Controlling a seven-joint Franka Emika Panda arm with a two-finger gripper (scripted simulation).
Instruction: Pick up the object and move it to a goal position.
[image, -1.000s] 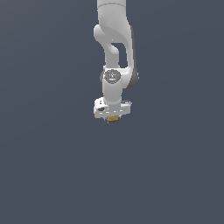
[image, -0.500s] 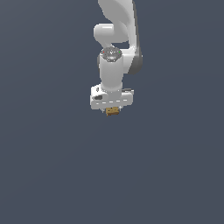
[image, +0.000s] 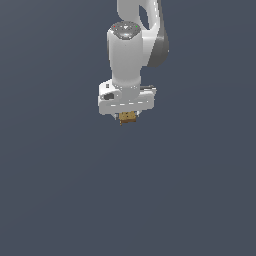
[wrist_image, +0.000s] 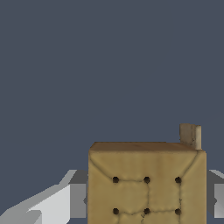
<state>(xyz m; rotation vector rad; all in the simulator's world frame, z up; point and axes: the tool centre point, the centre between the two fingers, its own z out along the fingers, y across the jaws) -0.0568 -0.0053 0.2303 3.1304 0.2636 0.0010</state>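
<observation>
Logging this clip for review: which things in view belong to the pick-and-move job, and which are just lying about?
Part of the job:
- tan block with dark dots, held under the arm
- white pincer, shut on the block

Just lying about:
- nothing else shows; only the plain grey ground

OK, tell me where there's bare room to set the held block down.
Nearly everywhere: the grey surface is bare on the exterior view's left, on its right, and across all of the lower frame. The only crowded patch is upper centre, where the gripper is shut on the tan block. The wrist view shows only bare grey beyond the block.
</observation>
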